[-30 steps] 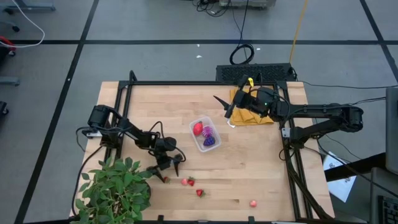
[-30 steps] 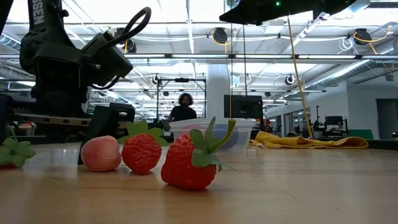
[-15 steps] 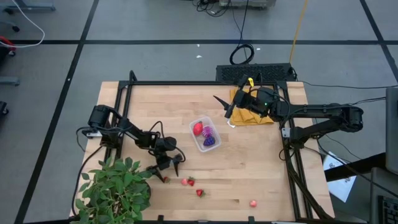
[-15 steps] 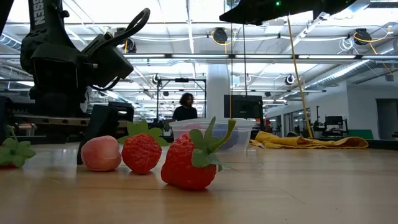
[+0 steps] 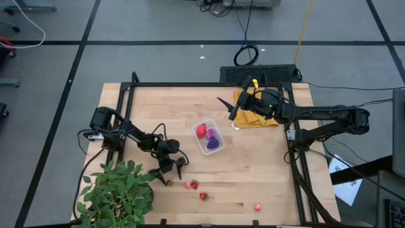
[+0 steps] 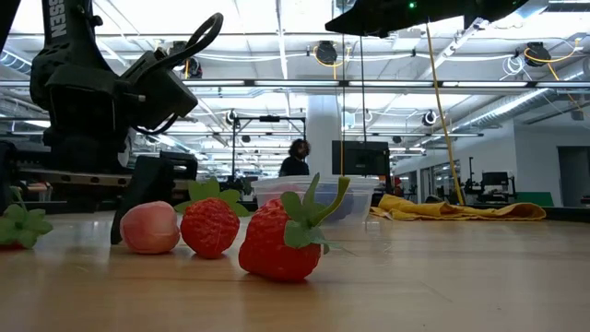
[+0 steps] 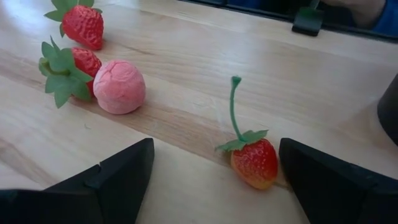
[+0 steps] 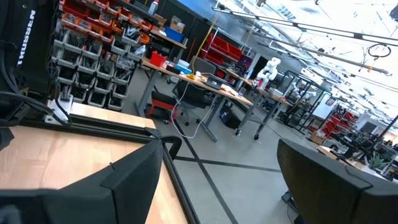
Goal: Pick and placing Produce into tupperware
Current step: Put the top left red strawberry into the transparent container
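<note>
My left gripper (image 5: 173, 172) is low over the table near the potted plant and open. In the left wrist view its fingers (image 7: 216, 149) stand on either side of a small red strawberry with a long green stem (image 7: 254, 163), which lies on its side close to one finger. Farther toward the table's right lie a pink ball (image 7: 119, 87) and two strawberries (image 7: 71, 65) (image 7: 83, 25). The clear tupperware (image 5: 209, 137) sits at mid-table with a strawberry and purple fruits inside. My right gripper (image 5: 225, 107) hangs open, high above the table beside the yellow cloth.
A green potted plant (image 5: 117, 193) fills the near left corner beside my left arm. A mustard-yellow cloth (image 5: 256, 114) lies at the far right. A tiny pink piece (image 5: 257, 206) lies near the near edge. Bare wood stretches to the tupperware's right.
Both arms and the fruit have kept still. A person in the room behind the table has walked toward the right in the low view.
</note>
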Controlling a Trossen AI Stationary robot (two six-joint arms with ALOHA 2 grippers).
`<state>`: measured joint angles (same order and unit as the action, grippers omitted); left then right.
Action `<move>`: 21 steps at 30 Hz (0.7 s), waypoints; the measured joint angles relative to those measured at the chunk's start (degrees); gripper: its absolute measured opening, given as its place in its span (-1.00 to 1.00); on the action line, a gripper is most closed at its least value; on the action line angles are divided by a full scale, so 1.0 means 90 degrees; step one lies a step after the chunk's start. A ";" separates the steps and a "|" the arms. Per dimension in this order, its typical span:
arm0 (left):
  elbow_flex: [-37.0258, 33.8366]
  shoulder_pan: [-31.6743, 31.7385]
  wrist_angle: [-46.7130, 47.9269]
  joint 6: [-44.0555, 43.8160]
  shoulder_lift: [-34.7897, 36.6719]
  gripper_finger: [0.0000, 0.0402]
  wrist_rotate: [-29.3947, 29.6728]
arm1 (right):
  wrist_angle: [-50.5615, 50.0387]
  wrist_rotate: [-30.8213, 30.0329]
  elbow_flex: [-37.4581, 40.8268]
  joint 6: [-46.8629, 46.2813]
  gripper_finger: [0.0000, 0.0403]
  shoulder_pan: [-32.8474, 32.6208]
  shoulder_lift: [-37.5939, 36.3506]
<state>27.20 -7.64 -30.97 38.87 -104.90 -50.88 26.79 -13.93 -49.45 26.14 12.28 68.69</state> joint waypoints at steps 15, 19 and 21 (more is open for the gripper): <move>0.0000 0.0000 -0.0007 -0.0165 0.0000 0.74 -0.0008 | 0.0000 0.0000 0.0000 0.0001 0.52 0.0000 0.0000; 0.0005 0.0000 0.0078 -0.0004 0.0000 0.56 -0.0006 | 0.0000 0.0000 0.0002 0.0001 0.52 -0.0001 0.0000; 0.0005 0.0000 0.0089 0.0011 0.0000 0.40 -0.0004 | 0.0000 0.0000 0.0000 0.0001 0.52 -0.0001 0.0000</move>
<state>27.24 -7.64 -30.16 38.97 -104.90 -50.92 26.79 -13.93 -49.45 26.15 12.27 68.69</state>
